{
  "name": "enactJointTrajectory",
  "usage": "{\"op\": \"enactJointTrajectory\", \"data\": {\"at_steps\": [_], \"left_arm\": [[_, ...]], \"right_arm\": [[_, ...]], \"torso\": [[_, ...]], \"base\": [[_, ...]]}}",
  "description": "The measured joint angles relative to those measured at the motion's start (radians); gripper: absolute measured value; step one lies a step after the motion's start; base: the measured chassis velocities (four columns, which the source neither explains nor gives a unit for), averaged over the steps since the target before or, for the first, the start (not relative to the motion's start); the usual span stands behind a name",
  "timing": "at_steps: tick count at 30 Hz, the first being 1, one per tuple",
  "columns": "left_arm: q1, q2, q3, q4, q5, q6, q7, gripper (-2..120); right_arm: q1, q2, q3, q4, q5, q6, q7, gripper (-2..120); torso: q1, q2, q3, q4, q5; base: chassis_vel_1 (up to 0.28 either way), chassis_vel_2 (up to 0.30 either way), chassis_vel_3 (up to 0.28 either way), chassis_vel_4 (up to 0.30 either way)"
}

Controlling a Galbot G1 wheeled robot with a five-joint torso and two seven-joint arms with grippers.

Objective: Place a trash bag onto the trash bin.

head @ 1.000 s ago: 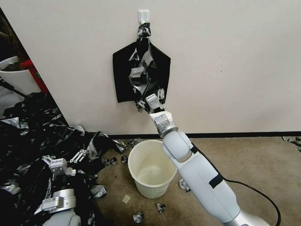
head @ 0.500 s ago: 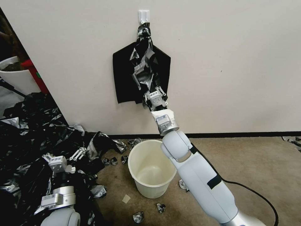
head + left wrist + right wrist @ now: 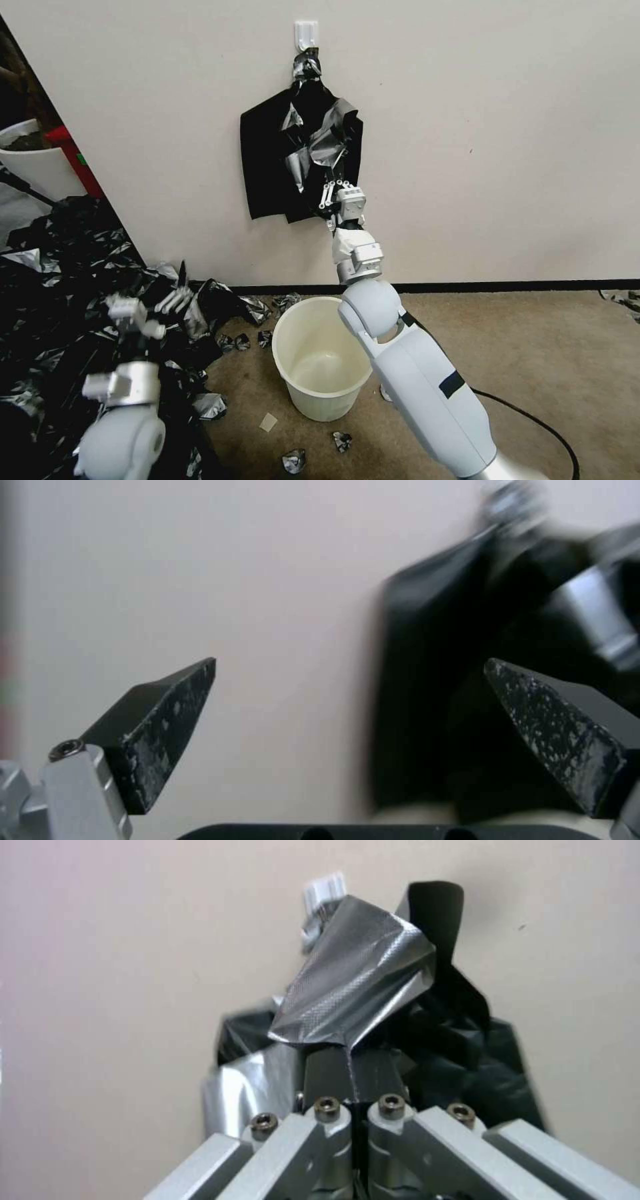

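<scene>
Hanging from a white hook (image 3: 306, 33) high on the wall (image 3: 480, 120), upper middle of the head view, the trash bag (image 3: 319, 143) shows as a wrinkled, shiny black sheet with silvery patches, lying in front of a flat black bundle (image 3: 263, 167) that is knotted at the same hook. The right gripper (image 3: 331, 193) is raised to the lower edge of that shiny sheet with its fingers clenched together on a fold of it; the right wrist view shows the two dark pads pressed flat against each other with a grey flap of the bag (image 3: 360, 985) standing up from between them. Below, at the middle of the frame, the trash bin (image 3: 323, 363) stands upright on the brown carpet (image 3: 533, 360) close to the wall, its mouth uncovered, the right arm crossing just over its rim. At the lower left the left gripper (image 3: 160, 307) hovers above a big heap of black bags (image 3: 53, 293), its fingers (image 3: 157, 715) spread wide apart and holding nothing. Small crumpled scraps (image 3: 342, 440) lie scattered on the carpet around the bin
</scene>
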Motion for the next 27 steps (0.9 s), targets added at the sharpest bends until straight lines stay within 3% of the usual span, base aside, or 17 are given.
{"op": "enactJointTrajectory", "data": {"at_steps": [1, 2, 3, 4, 5, 8, 10, 11, 13, 14, 17, 22, 25, 27], "left_arm": [[-0.064, 0.083, 0.028, 0.014, -0.058, -0.001, 0.032, 100], [-0.064, 0.083, 0.028, 0.014, -0.058, -0.001, 0.032, 100], [-0.119, 0.140, 0.053, 0.028, -0.094, 0.000, 0.061, 100], [-0.222, 0.232, 0.109, 0.060, -0.142, 0.006, 0.110, 100], [-0.222, 0.232, 0.109, 0.060, -0.142, 0.006, 0.110, 100], [-0.504, 0.365, 0.281, 0.149, -0.172, 0.055, 0.209, 100], [-0.678, 0.396, 0.421, 0.220, -0.142, 0.077, 0.283, 100], [-0.678, 0.396, 0.421, 0.220, -0.142, 0.077, 0.283, 100], [-0.841, 0.398, 0.555, 0.287, -0.080, 0.095, 0.353, 100], [-0.841, 0.398, 0.555, 0.287, -0.080, 0.095, 0.353, 100], [-0.993, 0.368, 0.662, 0.370, 0.025, 0.106, 0.419, 100], [-1.056, 0.318, 0.709, 0.420, 0.058, 0.106, 0.445, 100], [-1.070, 0.279, 0.715, 0.441, 0.098, 0.112, 0.507, 100], [-1.068, 0.273, 0.715, 0.442, 0.106, 0.114, 0.514, 100]], "right_arm": [[-0.004, 0.003, 0.003, -0.003, 0.053, 0.031, -0.029, 0], [-0.004, 0.003, 0.003, -0.003, 0.053, 0.031, -0.029, 0], [-0.006, 0.005, 0.004, -0.005, 0.086, 0.045, -0.049, 0], [-0.009, 0.008, 0.006, -0.007, 0.141, 0.068, -0.087, 0], [-0.009, 0.008, 0.006, -0.007, 0.141, 0.068, -0.087, 0], [-0.010, 0.019, 0.015, -0.013, 0.241, 0.099, -0.149, 0], [-0.010, 0.028, 0.024, -0.017, 0.299, 0.105, -0.170, 0], [-0.010, 0.028, 0.024, -0.017, 0.299, 0.105, -0.170, 0], [-0.007, 0.042, 0.031, -0.022, 0.346, 0.105, -0.182, 0], [-0.007, 0.042, 0.031, -0.022, 0.346, 0.105, -0.182, 0], [-0.006, 0.059, 0.041, -0.030, 0.368, 0.106, -0.194, 0], [-0.009, 0.071, 0.044, -0.036, 0.364, 0.106, -0.204, 0], [-0.009, 0.081, 0.050, -0.044, 0.349, 0.106, -0.207, 0], [-0.009, 0.084, 0.052, -0.046, 0.343, 0.105, -0.207, 0]], "torso": [[0.000, 0.000, 0.000, -0.0002, 0.0000], [0.000, 0.000, 0.000, -0.0002, 0.0000], [0.000, 0.000, 0.000, -0.0003, 0.0000], [0.000, 0.000, 0.000, -0.0004, 0.0000], [0.000, 0.000, 0.000, -0.0004, 0.0000], [0.000, 0.000, 0.000, -0.0003, 0.0002], [0.000, 0.000, 0.000, -0.0003, 0.0003], [0.000, 0.000, 0.000, -0.0003, 0.0003], [0.000, 0.000, 0.000, -0.0005, -0.0001], [0.000, 0.000, 0.000, -0.0005, -0.0001], [0.000, 0.000, 0.000, -0.0003, 0.0002], [0.000, 0.000, 0.000, -0.0003, 0.0002], [0.000, 0.000, 0.000, -0.0003, 0.0002], [0.000, 0.000, 0.000, -0.0003, 0.0002]], "base": [[0.000, 0.000, 0.000, 0.000], [0.000, 0.000, 0.000, 0.000], [0.000, 0.000, 0.000, 0.000], [0.000, 0.000, 0.000, 0.000], [0.000, 0.000, 0.000, 0.000], [0.000, 0.000, 0.000, 0.000], [0.000, 0.000, 0.000, 0.000], [0.000, 0.000, 0.000, 0.000], [0.000, 0.000, 0.000, 0.000], [0.000, 0.000, 0.000, 0.000], [0.000, 0.000, 0.000, 0.000], [0.000, 0.000, 0.000, 0.000], [0.000, 0.000, 0.000, 0.000], [0.000, 0.000, 0.000, 0.000]]}}
